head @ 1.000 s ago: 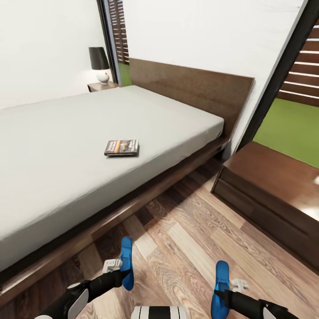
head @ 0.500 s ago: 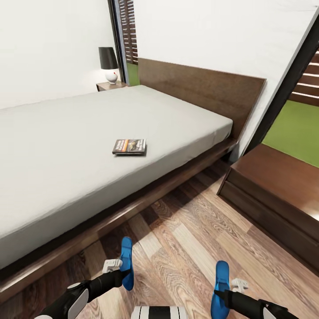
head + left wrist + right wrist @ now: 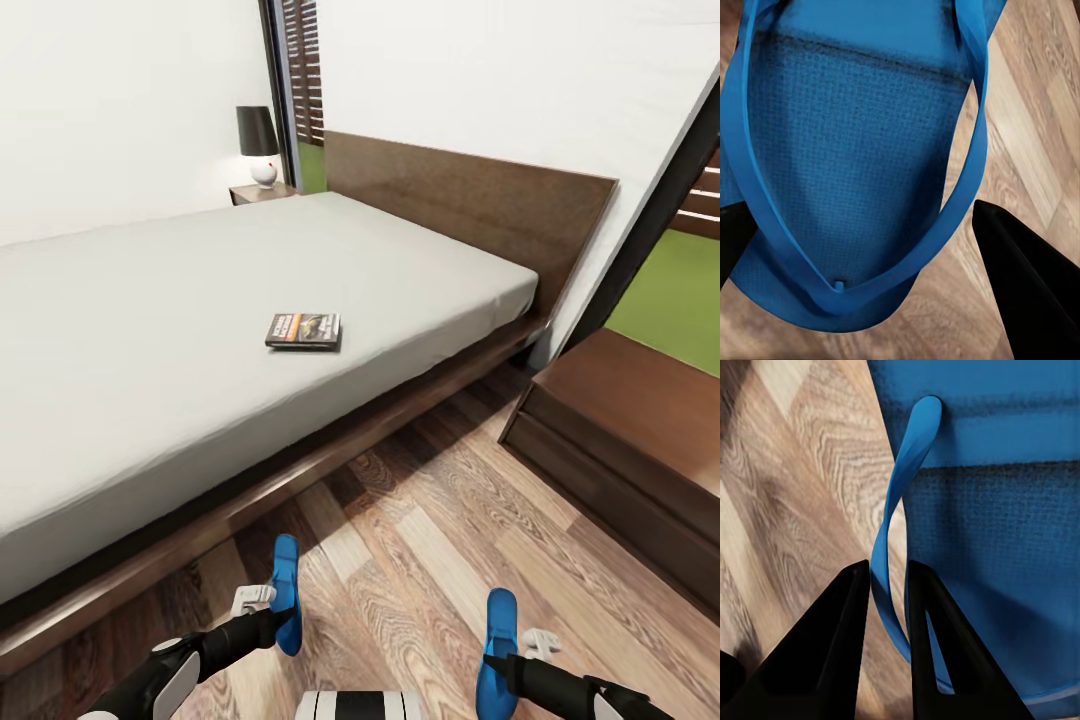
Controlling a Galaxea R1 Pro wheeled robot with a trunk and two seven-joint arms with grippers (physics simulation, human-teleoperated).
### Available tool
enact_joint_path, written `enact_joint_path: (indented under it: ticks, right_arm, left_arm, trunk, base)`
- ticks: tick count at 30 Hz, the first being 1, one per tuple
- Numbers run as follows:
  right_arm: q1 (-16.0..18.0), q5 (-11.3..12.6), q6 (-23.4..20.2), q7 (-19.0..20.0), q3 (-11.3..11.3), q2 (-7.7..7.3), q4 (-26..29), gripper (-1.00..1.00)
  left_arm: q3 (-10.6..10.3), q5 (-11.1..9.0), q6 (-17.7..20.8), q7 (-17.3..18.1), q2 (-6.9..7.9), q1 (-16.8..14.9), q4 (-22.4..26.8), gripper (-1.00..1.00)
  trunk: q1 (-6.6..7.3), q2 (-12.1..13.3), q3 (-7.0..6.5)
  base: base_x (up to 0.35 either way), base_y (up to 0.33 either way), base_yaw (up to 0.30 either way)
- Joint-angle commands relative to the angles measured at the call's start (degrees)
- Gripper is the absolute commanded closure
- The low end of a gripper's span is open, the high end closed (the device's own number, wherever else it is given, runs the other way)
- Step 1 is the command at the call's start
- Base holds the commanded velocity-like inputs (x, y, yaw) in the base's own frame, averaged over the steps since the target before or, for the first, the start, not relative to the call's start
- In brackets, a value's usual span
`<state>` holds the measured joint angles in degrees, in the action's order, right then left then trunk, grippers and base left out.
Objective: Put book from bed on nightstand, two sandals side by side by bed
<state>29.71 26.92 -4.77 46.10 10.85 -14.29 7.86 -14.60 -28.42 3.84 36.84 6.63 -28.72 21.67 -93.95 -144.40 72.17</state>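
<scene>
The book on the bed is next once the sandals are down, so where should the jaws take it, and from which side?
Take the book by its long near edge, coming from the floor side of the bed. It lies flat and thin, apart from all else.

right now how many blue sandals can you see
2. One sandal is held by the left gripper above the floor near the bed frame; the other sandal is held by the right gripper.
</scene>
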Motion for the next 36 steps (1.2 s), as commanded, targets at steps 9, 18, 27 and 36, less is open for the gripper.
enact_joint_path:
  ticks: [9,18,27,36]
  right_arm:
    - [0.0,0.7,-0.6,0.3,0.3,-0.04,0.0,1.00]
    - [0.0,0.7,-0.6,0.3,0.3,-0.04,0.0,1.00]
    - [0.0,0.7,-0.6,0.3,0.3,-0.04,0.0,1.00]
    - [0.0,0.7,-0.6,0.3,0.3,-0.04,0.0,1.00]
  left_arm:
    - [-0.3,-0.6,0.4,0.1,0.05,0.0,0.0,1.00]
    - [-0.3,-0.6,0.4,0.1,0.05,0.0,0.0,1.00]
    - [-0.3,-0.6,0.4,0.2,0.05,0.0,0.0,1.00]
    - [-0.3,-0.6,0.4,0.1,0.05,0.0,0.0,1.00]
  trunk:
    - [0.01,0.0,0.04]
    - [0.01,0.0,0.04]
    - [0.01,0.0,0.04]
    - [0.01,0.0,0.04]
  base:
    - [-0.084,0.000,0.006]
    - [-0.046,0.000,0.000]
    - [-0.171,0.000,0.008]
    - [-0.032,0.000,0.253]
